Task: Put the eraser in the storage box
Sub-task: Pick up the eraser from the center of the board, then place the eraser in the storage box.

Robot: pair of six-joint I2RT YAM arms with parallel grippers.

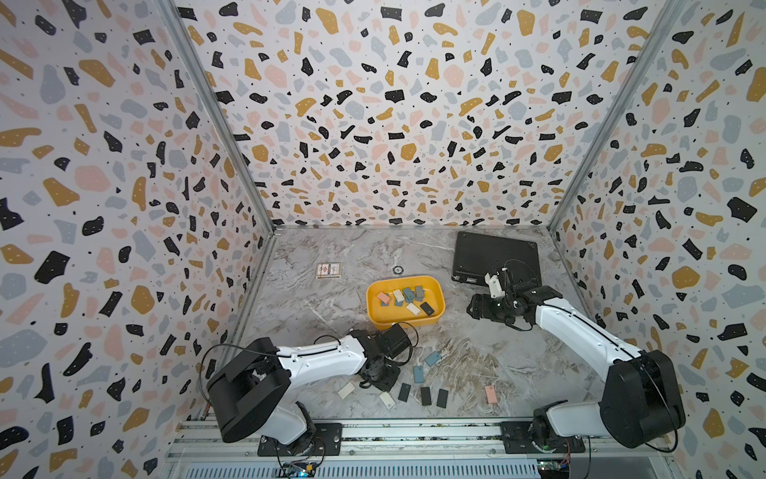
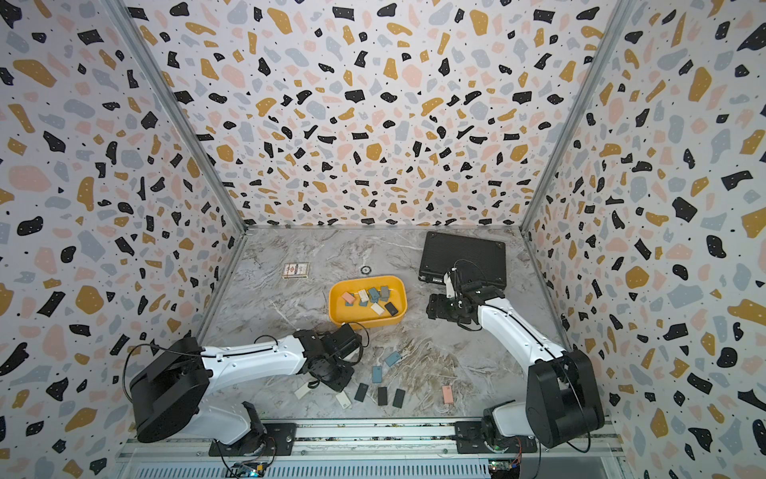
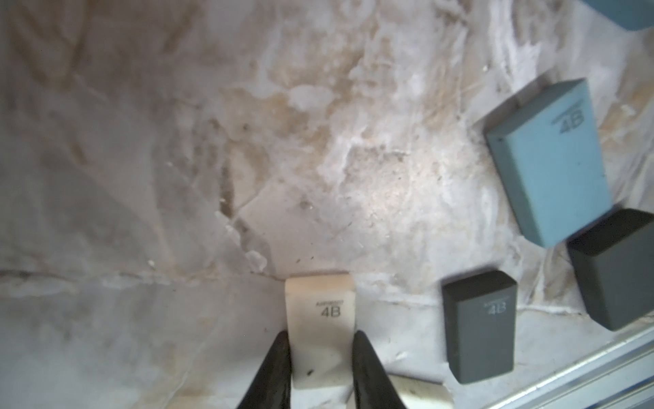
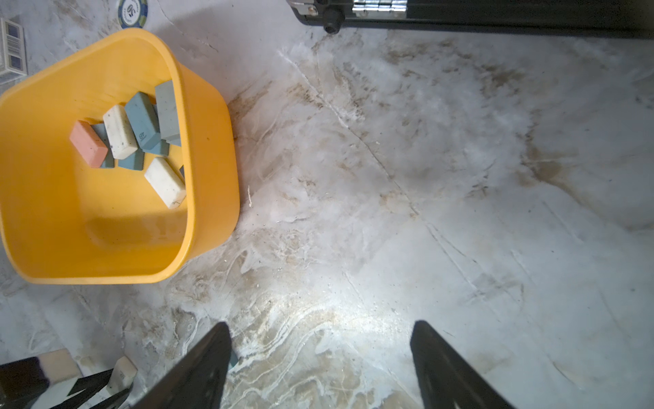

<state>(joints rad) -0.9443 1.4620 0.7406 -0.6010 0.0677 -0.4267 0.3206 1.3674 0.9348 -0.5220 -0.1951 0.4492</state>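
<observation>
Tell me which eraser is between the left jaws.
The white eraser, flanked by the left gripper's jaws; the grey erasers and blue eraser lie apart from it.

The white eraser (image 3: 320,318) is a small rounded block printed "4B". It lies flat on the tabletop (image 3: 141,177), printed face up, with the left tool (image 3: 320,334) pinching its two long sides. The storage box (image 1: 427,320) (image 2: 385,320) (image 4: 208,177) is a shallow yellow tub with rounded corners and no lid. It stands upright mid-tabletop and holds a loose heap of erasers (image 1: 404,296) in pink, white, blue, grey and black.
</observation>
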